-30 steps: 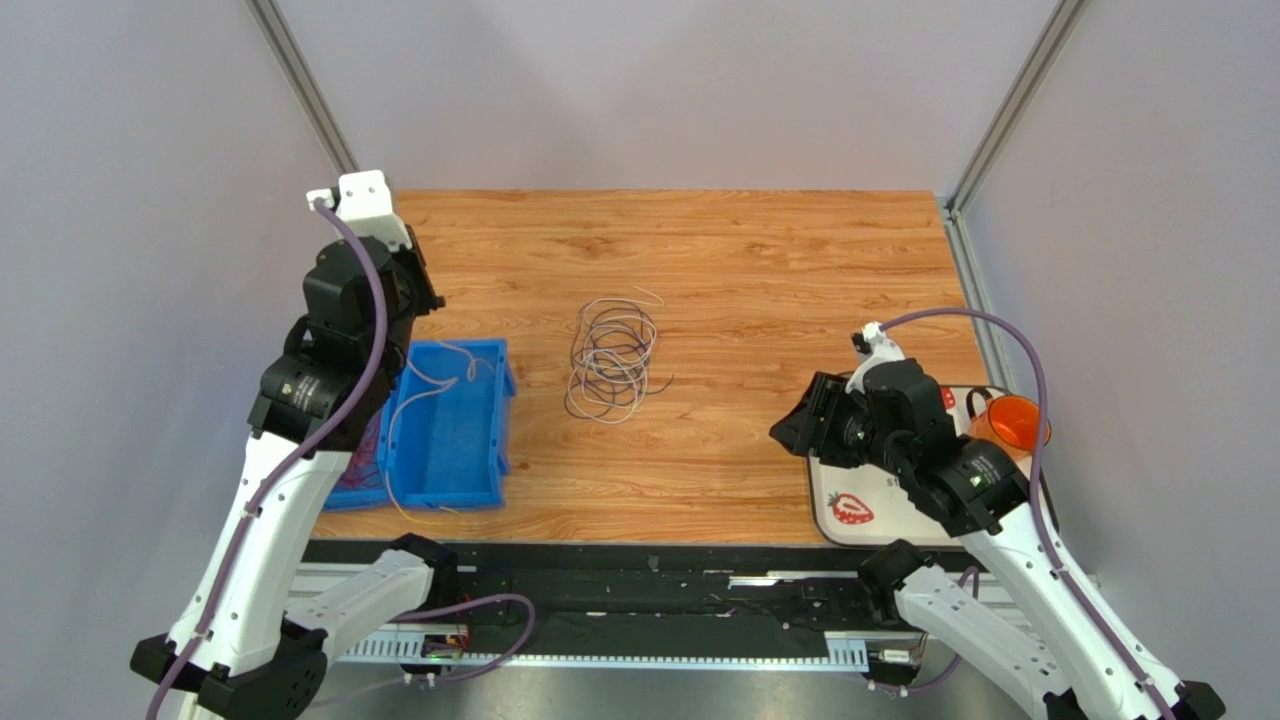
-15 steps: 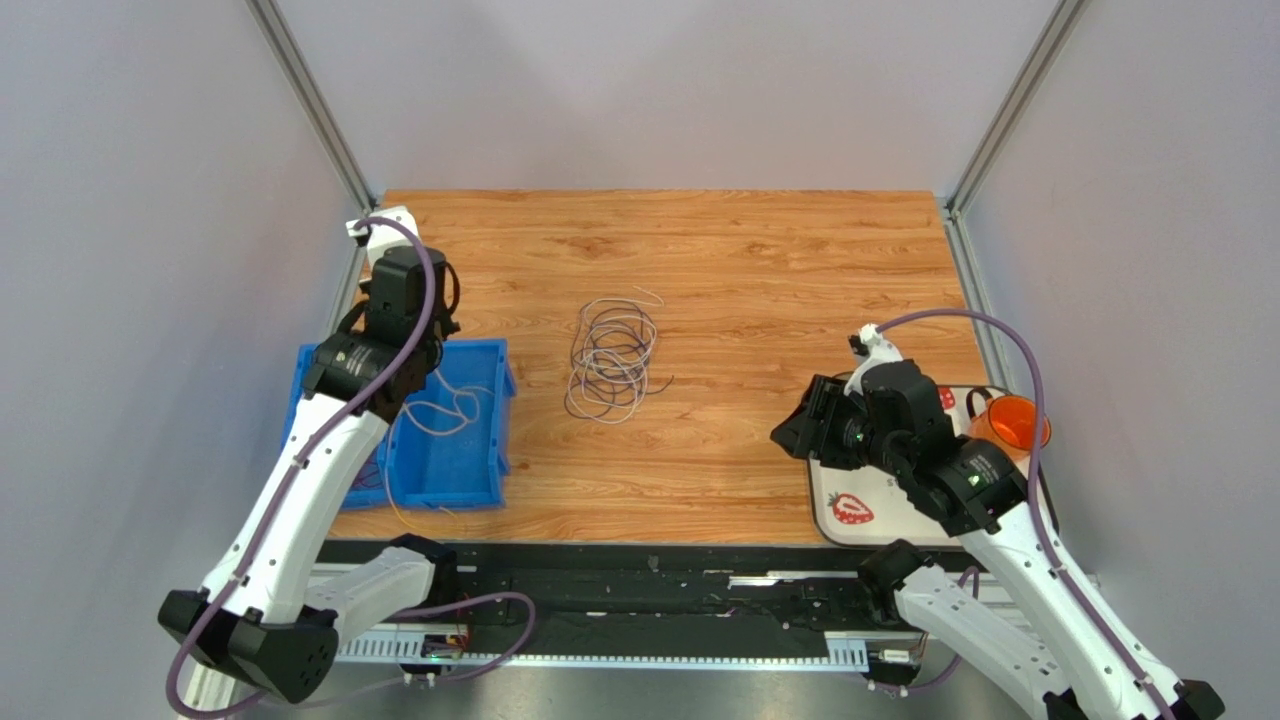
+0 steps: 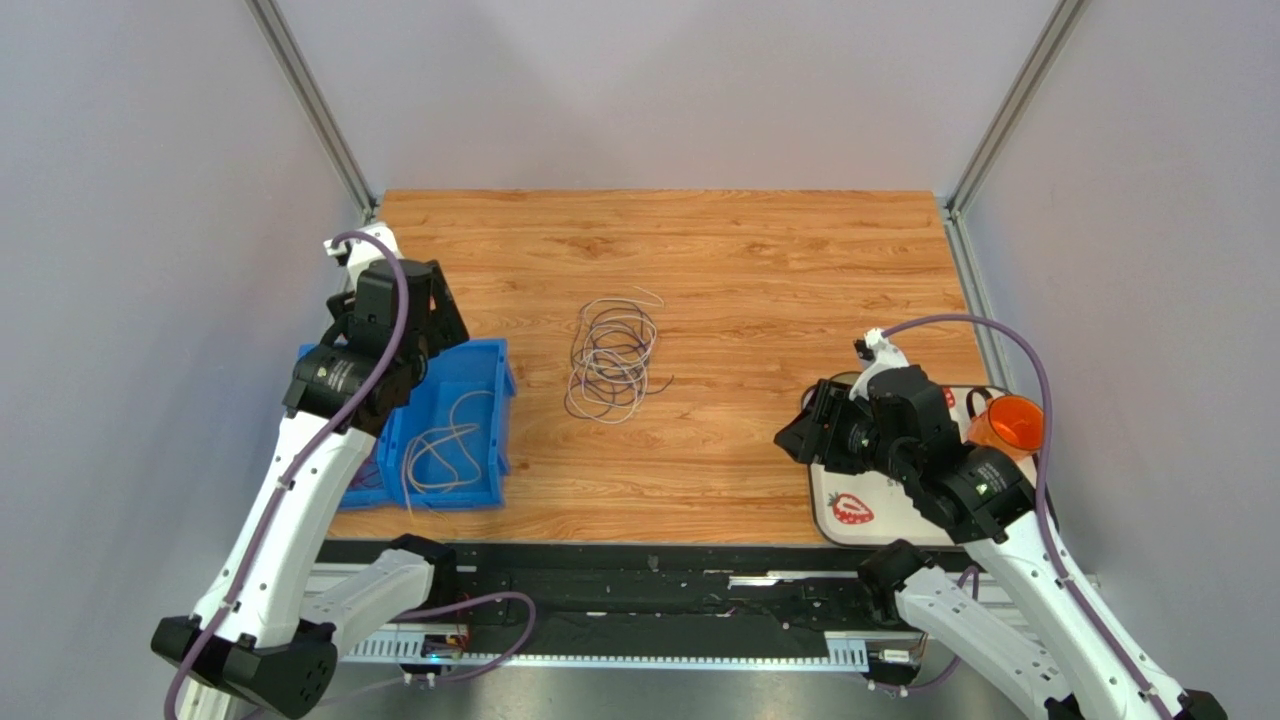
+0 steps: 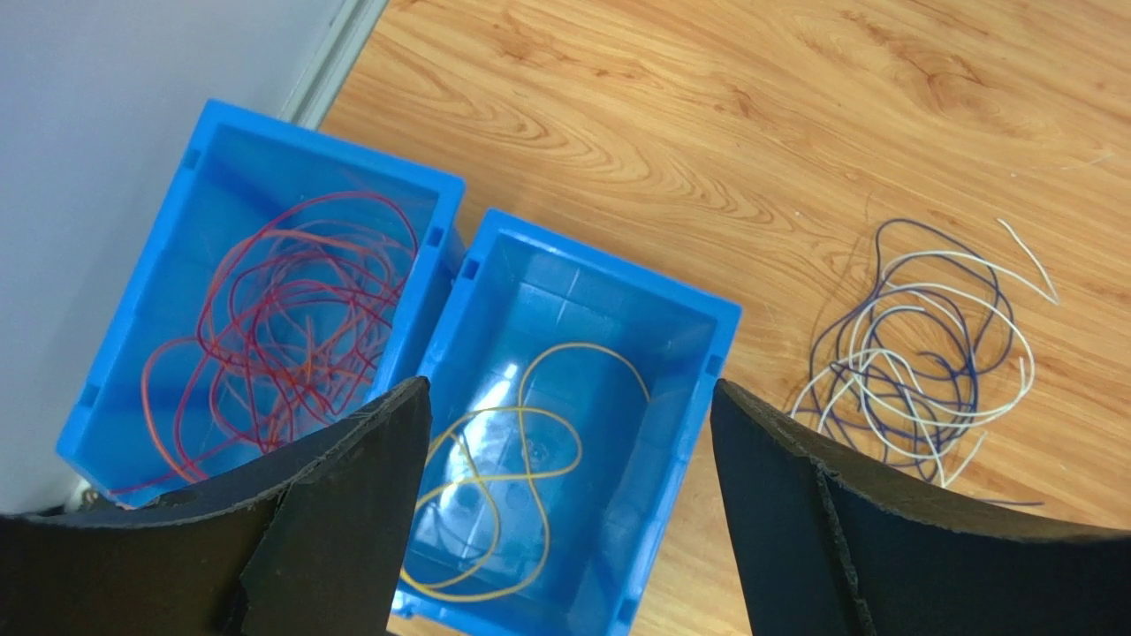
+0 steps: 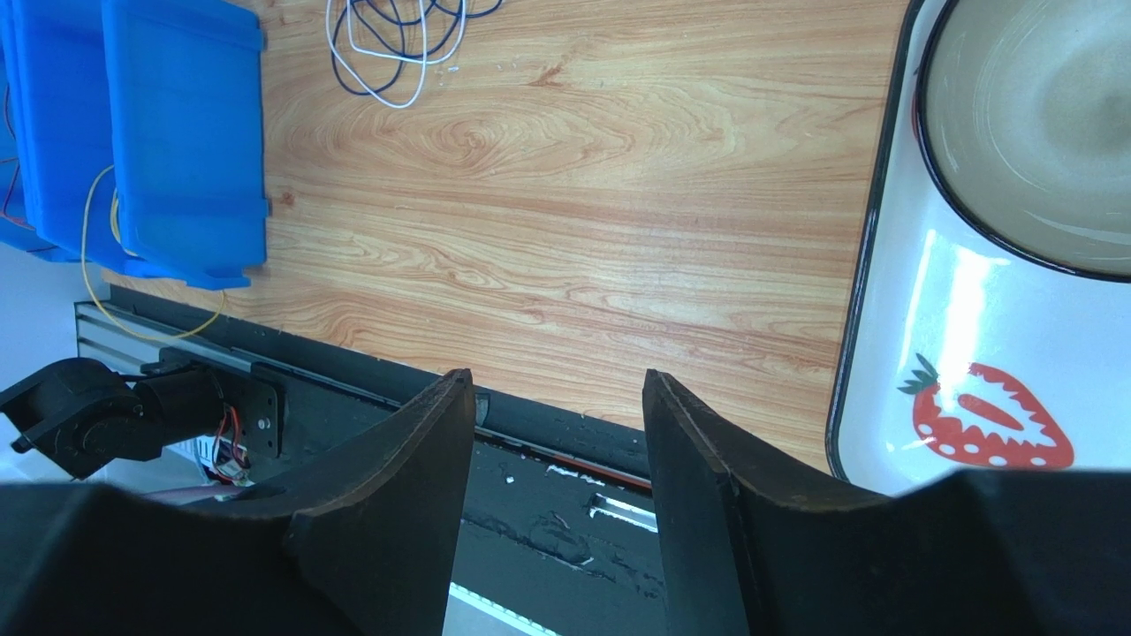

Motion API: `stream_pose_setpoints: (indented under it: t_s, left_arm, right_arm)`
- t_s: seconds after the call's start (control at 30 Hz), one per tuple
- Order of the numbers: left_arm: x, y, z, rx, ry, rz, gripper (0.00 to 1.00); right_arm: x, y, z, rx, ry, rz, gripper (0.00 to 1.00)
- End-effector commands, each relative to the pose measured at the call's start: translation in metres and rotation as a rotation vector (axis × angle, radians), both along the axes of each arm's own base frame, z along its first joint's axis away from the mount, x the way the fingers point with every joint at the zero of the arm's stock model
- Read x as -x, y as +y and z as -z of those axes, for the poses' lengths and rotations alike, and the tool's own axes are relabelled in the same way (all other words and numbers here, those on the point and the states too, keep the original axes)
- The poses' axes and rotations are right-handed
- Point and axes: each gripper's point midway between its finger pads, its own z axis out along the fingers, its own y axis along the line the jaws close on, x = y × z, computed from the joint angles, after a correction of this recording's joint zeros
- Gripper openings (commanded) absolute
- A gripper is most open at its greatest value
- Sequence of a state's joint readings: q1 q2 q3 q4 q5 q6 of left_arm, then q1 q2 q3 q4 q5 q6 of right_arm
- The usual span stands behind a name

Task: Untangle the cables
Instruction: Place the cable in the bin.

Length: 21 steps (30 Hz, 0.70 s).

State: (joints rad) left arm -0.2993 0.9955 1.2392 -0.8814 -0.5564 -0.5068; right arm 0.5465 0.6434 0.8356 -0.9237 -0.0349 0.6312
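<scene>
A loose tangle of purple, white and dark cables lies mid-table; it also shows in the left wrist view as a tangle and at the top of the right wrist view as a tangle. A yellow cable lies coiled in the right blue bin. Red cables fill the left blue bin. My left gripper hangs open over the bin with the yellow cable, nothing between its fingers. My right gripper stands open and empty above the table's near edge.
The two blue bins sit at the table's left edge below my left gripper. A white strawberry tray with a bowl and an orange cup lie at the right, beside my right gripper.
My left gripper has opened and let the yellow cable drop into the right bin; the left arm swung back over the bins. The right arm has barely moved.
</scene>
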Motion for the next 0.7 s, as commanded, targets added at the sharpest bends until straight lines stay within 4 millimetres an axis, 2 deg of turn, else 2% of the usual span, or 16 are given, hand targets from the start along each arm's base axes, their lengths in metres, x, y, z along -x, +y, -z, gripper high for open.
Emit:
stream_pose_setpoints:
  t_s: [0.0, 0.03, 0.07, 0.13, 0.27, 0.4, 0.43, 0.53, 0.6, 0.67]
  left_arm:
    - [0.03, 0.004, 0.004, 0.077, 0.014, -0.04, 0.85]
    - [0.038, 0.008, 0.005, 0.079, 0.008, -0.054, 0.85]
    - [0.047, 0.011, 0.015, 0.086, 0.034, -0.077, 0.84]
    - [0.062, 0.016, 0.016, 0.115, 0.013, -0.106, 0.83]
    - [0.088, 0.013, 0.029, 0.274, -0.04, -0.166, 0.8]
    - [0.12, 0.033, 0.045, 0.322, -0.064, -0.321, 0.79]
    - [0.134, 0.039, 0.051, 0.322, -0.046, -0.35, 0.79]
    - [0.157, 0.044, 0.072, 0.388, -0.033, -0.442, 0.78]
    - [0.165, 0.046, 0.079, 0.468, -0.09, -0.494, 0.75]
    - [0.167, 0.046, 0.094, 0.497, -0.096, -0.528, 0.74]
  right_arm:
    - [-0.003, 0.004, -0.01, -0.023, -0.031, -0.017, 0.54]
    - [-0.003, 0.005, -0.011, -0.026, -0.031, -0.021, 0.54]
    - [-0.002, 0.006, -0.013, -0.032, -0.029, -0.024, 0.54]
    - [-0.003, 0.009, -0.015, -0.042, -0.034, -0.032, 0.54]
    - [-0.002, 0.015, -0.02, -0.065, -0.027, -0.059, 0.54]
    - [0.002, 0.022, -0.026, -0.087, -0.006, -0.087, 0.54]
    - [0.003, 0.022, -0.027, -0.087, -0.003, -0.093, 0.54]
    - [0.005, 0.02, -0.029, -0.083, -0.007, -0.091, 0.54]
    - [0.005, 0.019, -0.028, -0.081, -0.011, -0.084, 0.54]
    - [0.006, 0.021, -0.023, -0.086, 0.006, -0.09, 0.55]
